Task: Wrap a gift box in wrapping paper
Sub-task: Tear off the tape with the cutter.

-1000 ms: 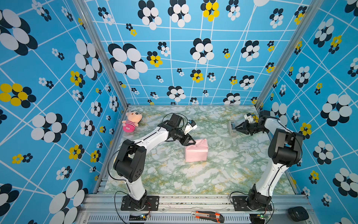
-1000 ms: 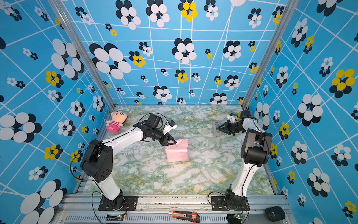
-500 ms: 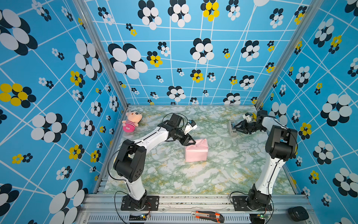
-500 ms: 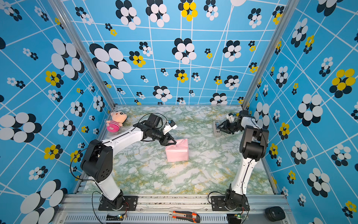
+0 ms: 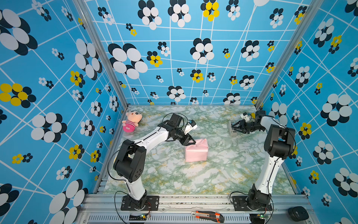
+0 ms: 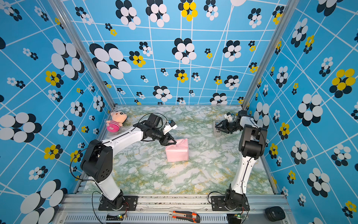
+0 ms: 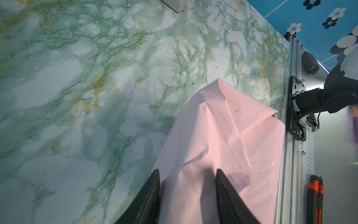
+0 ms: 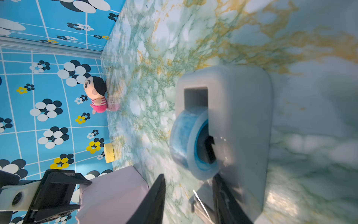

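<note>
Wrapping paper (image 5: pixel 196 153), pale pink side out, folded into creased cube-ish parcel, upright at table (image 5: pixel 222 174) ctr.

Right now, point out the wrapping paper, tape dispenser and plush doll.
wrapping paper (image 5: pixel 195 154): a top view, pink front face.
tape dispenser (image 8: pixel 242 106): right wrist view, grey housing.
plush doll (image 5: pixel 128 126): a top view, striped body.

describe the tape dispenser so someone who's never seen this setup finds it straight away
On the green marbled table, look toward the far right corner, at the tip of the right claw. The tape dispenser is the small pale grey rounded block there; unlike the bundle of pink wrapping paper mid-table, it holds a bluish roll of tape.
</note>
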Controlling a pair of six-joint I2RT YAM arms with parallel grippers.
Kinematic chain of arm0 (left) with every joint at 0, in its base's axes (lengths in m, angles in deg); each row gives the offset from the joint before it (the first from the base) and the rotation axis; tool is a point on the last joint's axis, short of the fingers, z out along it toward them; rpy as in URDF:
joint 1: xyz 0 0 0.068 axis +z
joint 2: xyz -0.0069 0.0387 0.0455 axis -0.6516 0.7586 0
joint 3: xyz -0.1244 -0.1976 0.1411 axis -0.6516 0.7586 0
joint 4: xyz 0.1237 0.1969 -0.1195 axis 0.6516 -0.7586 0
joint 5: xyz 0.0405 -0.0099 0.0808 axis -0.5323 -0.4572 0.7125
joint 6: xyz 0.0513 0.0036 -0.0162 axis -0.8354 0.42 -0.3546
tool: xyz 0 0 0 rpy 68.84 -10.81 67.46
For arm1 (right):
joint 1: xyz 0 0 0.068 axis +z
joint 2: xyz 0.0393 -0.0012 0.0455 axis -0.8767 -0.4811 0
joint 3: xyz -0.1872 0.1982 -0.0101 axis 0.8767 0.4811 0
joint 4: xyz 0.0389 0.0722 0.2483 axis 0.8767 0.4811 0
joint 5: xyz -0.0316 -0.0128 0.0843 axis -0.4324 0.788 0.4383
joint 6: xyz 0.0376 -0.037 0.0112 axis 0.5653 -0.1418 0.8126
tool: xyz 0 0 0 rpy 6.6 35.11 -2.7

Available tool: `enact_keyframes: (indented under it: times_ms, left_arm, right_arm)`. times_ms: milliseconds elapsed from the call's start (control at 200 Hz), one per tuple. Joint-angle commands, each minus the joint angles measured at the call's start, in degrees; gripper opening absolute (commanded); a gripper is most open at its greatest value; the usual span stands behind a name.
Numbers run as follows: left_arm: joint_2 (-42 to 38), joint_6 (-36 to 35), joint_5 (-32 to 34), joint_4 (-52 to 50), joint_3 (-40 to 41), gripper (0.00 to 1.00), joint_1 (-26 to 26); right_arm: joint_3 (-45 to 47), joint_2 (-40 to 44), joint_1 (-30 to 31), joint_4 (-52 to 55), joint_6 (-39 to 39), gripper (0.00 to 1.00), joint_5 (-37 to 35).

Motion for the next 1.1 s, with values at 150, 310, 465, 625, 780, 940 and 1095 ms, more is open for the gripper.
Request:
enact_keyframes:
  times_ms: [150,310,465,625,780,940,1095]
  left_arm:
    - [1.7,-1.8,8.8,-3.4,1.6,0.47,-0.2]
    - [1.6,-1.7,8.9,-3.3,1.8,0.47,-0.2]
    - [1.2,-1.8,9.2,-3.4,2.0,0.47,-0.2]
    - [1.3,-1.8,9.2,-3.4,2.0,0.47,-0.2]
    - [1.3,-1.8,9.2,-3.3,2.0,0.47,-0.2]
    - [1.2,-1.8,9.2,-3.3,2.1,0.47,-0.2]
    - [1.1,-1.8,9.3,-3.3,2.2,0.47,-0.2]
  right_arm:
    - [0.5,1.6,0.5,1.5,-1.6,0.46,-10.5]
    - [0.2,1.5,1.1,1.6,-1.7,0.46,-9.6]
    - [1.9,5.4,1.3,-0.3,-0.9,0.46,-12.5]
    - [1.7,6.5,1.3,0.2,-0.4,0.47,-12.5]
    - [1.0,5.4,1.3,0.8,-0.5,0.47,-11.4]
    - [0.0,3.2,1.4,2.9,-1.7,0.45,-7.5]
    - [-0.6,2.3,1.4,4.5,-2.5,0.43,-6.8]
